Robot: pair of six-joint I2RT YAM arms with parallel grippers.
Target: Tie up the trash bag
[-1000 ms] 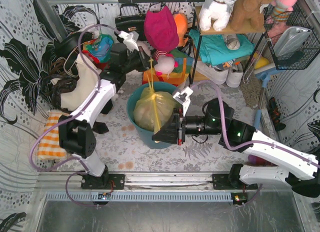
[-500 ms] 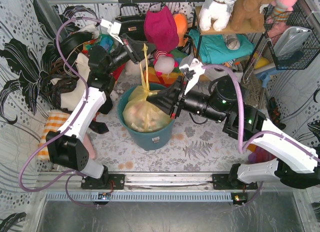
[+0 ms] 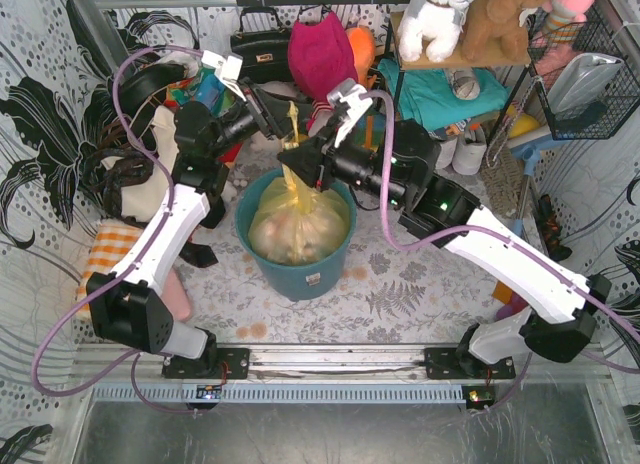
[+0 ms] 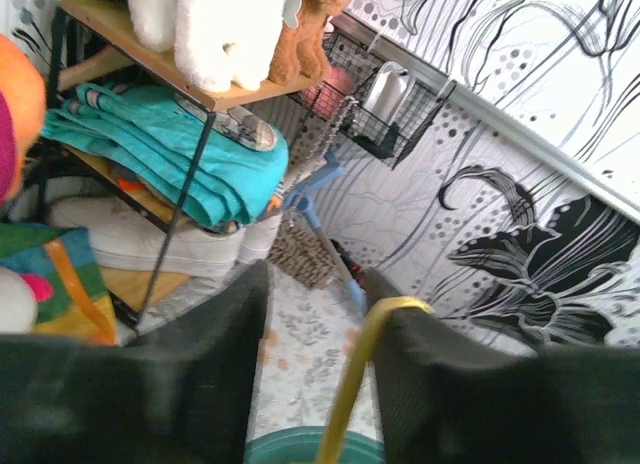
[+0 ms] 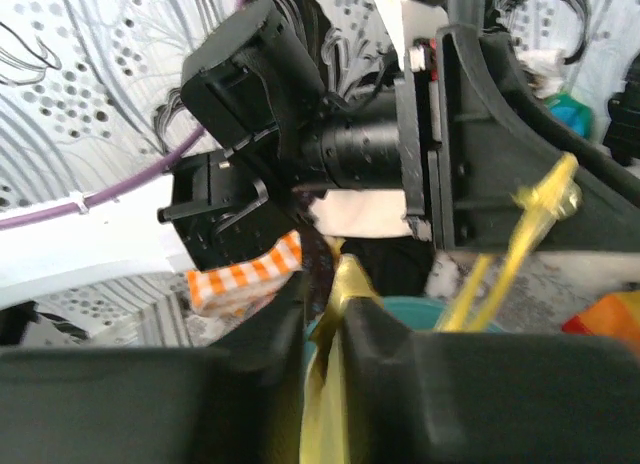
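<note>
Inside the teal bin (image 3: 300, 274) at mid-table, locate the trash bag (image 3: 298, 219): body seated below the rim on all sides, neck drawn up into a thin yellow strand. Observe the right gripper (image 3: 286, 164) pinched tight on the neck just above the bin's far rim, and the left gripper (image 3: 289, 111) higher up, fingers clearly apart with the strand's top end at one finger. Note both wrists crowded together over that far rim. Note tight margins behind: piled bags and toys (image 3: 320, 59) and a wire shelf rack (image 3: 400, 94) near the bin. Find open patterned mat (image 3: 400, 294) in front and to the right, with an orange checked cloth (image 3: 105, 264) well apart at left.
</note>
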